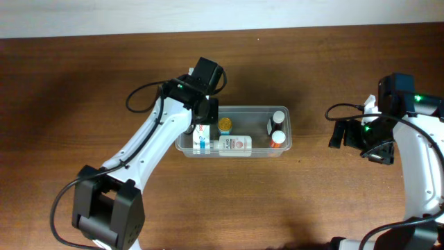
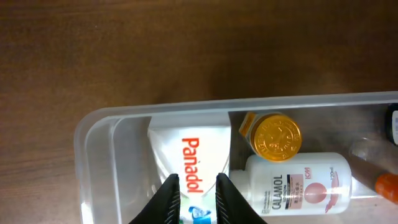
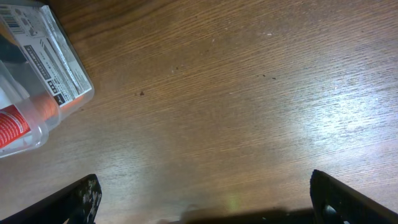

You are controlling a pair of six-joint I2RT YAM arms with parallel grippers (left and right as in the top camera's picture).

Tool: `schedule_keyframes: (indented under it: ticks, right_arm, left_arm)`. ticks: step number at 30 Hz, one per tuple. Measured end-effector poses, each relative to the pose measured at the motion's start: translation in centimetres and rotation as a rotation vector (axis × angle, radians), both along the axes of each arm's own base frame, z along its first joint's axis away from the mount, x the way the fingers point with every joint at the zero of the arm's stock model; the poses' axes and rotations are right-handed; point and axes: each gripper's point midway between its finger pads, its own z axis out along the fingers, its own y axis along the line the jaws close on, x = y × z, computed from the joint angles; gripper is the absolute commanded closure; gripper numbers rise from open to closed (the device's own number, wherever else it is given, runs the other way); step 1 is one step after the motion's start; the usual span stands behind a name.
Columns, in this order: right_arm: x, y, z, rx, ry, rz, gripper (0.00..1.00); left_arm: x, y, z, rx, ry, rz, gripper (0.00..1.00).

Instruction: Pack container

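Closest to you, the left tool [image 2: 196,199] hangs over the near-left end of the container [image 2: 93,143]. Its dark fingers stand slightly parted above a white Panadol box [image 2: 193,149], and from what you can see they pinch nothing. Just beside the box lie a yellow-capped bottle [image 2: 277,135] and a white Calamol bottle [image 2: 298,186] on its side, with a white-capped orange bottle [image 2: 388,186] further along. The container sits mid-surface, a clear rectangular tub with rounded corners and a thick rim. It will likely handle light but slick, with thin walls that flex. If you must move it, take it by the rim at a short end, where it looks stiffest, and expect the loose bottles to roll. The cardboard box should grip easily across its narrow faces, while the glossy bottles will want a firmer squeeze. Furthest off, the right tool [image 3: 205,199] is spread wide and empty over the brown wood-grain surface [image 3: 249,93], well clear of the container's end.
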Motion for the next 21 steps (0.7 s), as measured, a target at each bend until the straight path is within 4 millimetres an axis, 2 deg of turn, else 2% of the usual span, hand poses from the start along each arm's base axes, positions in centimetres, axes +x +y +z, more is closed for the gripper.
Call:
schedule_keyframes:
  ticks: [4,8,12,17,21]
  right_arm:
    - [0.0,0.0,0.0,0.000,0.000,0.000,0.01]
    - [0.0,0.0,0.0,0.000,0.000,0.000,0.01]
    - [0.0,0.0,0.0,0.000,0.000,0.000,0.01]
    - [0.0,0.0,0.0,0.000,0.000,0.000,0.02]
    - [0.0,0.0,0.0,0.000,0.000,0.001,0.01]
  left_arm:
    - [0.5,-0.2,-1.3,0.007,-0.008,0.001,0.80]
    - [0.8,-0.1,-5.2,0.053,0.054,0.004,0.80]
    - [0.6,0.0,-7.5,0.090,0.096,0.002,0.79]
    - [0.1,0.3,-8.0,0.107,0.129,0.001,0.81]
    - [-0.2,0.4,-7.7,0.111,0.135,-0.003,0.81]
